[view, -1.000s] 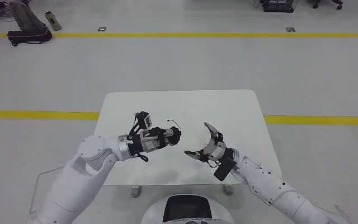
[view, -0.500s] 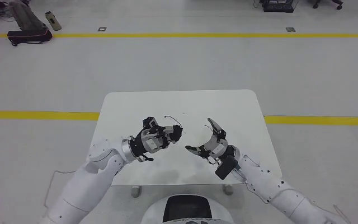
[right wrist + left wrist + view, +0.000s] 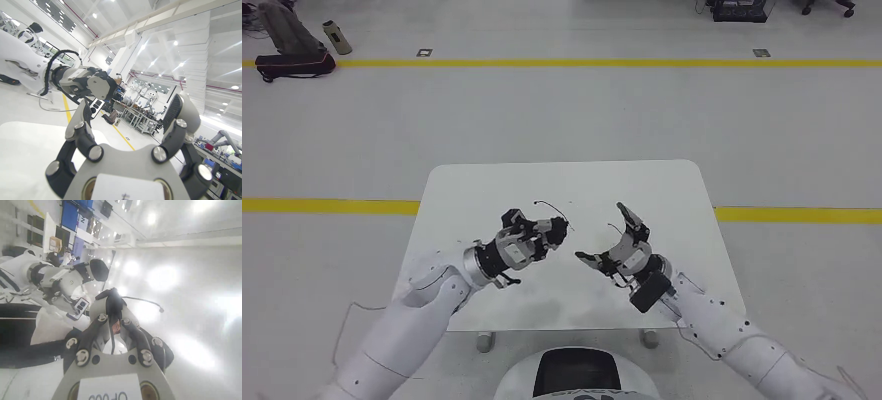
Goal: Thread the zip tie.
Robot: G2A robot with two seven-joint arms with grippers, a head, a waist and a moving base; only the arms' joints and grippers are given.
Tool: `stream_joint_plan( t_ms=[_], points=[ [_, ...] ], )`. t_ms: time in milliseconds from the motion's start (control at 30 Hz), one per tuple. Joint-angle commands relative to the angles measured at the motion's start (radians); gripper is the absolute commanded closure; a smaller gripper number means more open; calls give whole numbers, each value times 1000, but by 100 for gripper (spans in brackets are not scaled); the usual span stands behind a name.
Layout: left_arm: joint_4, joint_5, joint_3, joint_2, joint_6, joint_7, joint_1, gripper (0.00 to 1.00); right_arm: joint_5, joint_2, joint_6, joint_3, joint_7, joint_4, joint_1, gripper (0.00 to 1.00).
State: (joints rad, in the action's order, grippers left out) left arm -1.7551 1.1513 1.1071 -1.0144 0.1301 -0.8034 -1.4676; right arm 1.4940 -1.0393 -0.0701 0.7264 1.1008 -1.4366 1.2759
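Seen from above, left to right. My left arm reaches in over the near left part of the white table (image 3: 542,180), and my left pincer (image 3: 558,231) hangs above the tabletop near its middle, its fingers pressed together on the black zip tie (image 3: 550,207). The tie is off the table. From the grip its free length rises and curves in a thin arc above the fingertips, and its end points away from me. In the left wrist view, the same pincer (image 3: 112,295) is pinched narrow on the zip tie (image 3: 143,300). The strand bends outward to a small knob at its tip, and another length runs back between the two fingers toward my palm. Right of a short gap, my right pincer (image 3: 610,240) hangs at about the same height, spread wide and holding nothing. One finger points toward the left pincer, the other away from me; the two pincers are near each other but apart. In the right wrist view, the ribbed pads (image 3: 173,108) of my right pincer (image 3: 130,111) stand far apart, with the left pincer (image 3: 110,88) beyond them and the table (image 3: 28,144) below. A yellow floor line (image 3: 802,214) runs behind the table on both sides.
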Motion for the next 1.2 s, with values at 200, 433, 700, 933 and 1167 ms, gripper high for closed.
stream_joint_plan(
  t_ms=[200, 433, 700, 933, 1167],
  points=[
    [25, 41, -10, -9, -45, -16, 3, 100, -22, -14, 28, 13, 8, 8, -10, 0],
    [16, 44, -15, -12, -51, 10, 2, 100, -18, -17, 22, 20, -23, -10, -5, 0],
    [18, 79, -9, -19, -78, 16, -7, 100, -2, -30, 38, 42, -53, -27, -4, 0],
    [15, 68, -5, -20, -79, 18, -12, 100, 61, -41, 36, 48, -115, -28, -11, 51],
    [15, 68, -5, -20, -79, 18, -12, 100, 76, -43, 47, 23, -163, -32, -36, 65]
  ],
)
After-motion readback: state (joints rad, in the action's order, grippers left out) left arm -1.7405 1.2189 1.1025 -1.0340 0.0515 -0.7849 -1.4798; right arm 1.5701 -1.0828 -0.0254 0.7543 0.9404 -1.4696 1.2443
